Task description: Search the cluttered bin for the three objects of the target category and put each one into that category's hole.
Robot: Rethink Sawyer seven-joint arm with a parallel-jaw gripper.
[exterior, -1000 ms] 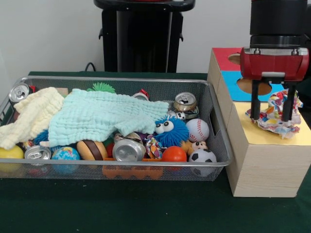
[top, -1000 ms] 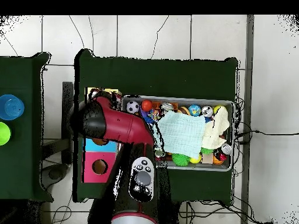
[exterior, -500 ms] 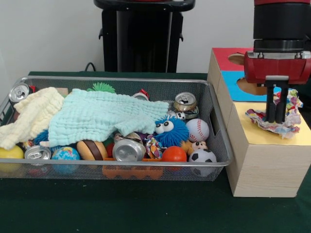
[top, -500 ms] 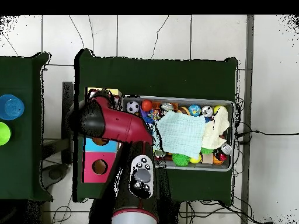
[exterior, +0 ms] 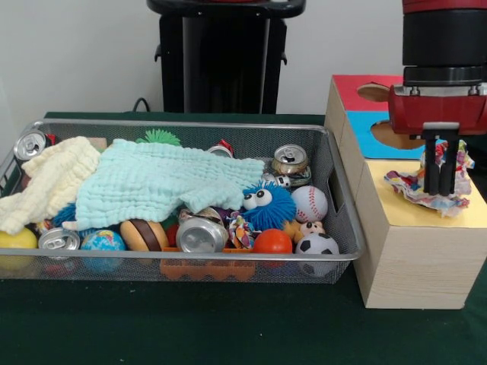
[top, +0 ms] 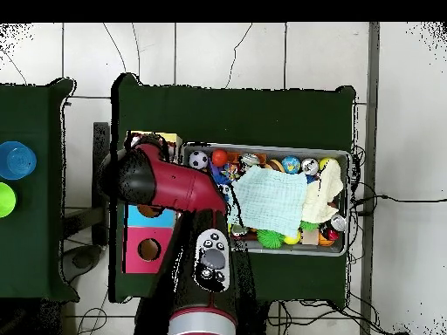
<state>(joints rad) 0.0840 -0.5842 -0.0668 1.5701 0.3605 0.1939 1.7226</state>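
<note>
My gripper [exterior: 441, 189] hangs over the yellow end of the wooden sorting box [exterior: 415, 251], at the right of the front view. Its fingers [exterior: 434, 163] are pressed together, in front of a crumpled colourful wrapper [exterior: 409, 186] that rests on the yellow top [exterior: 403, 215]. Behind it are the blue section with its hole [exterior: 402, 136] and the red section with its hole [exterior: 370, 92]. In the overhead view the red arm [top: 144, 179] covers the gripper and the wrapper.
The wire mesh bin [exterior: 335, 175] holds a light blue cloth [exterior: 160, 182], a cream cloth [exterior: 46, 182], cans [exterior: 290, 160] [exterior: 202, 234], a baseball [exterior: 310, 203], a soccer ball [exterior: 317, 245], an orange ball [exterior: 272, 242] and a blue fuzzy toy [exterior: 268, 204].
The gripper stood open around the wrapper a second ago, then shut. It has since drifted a little to the right.
</note>
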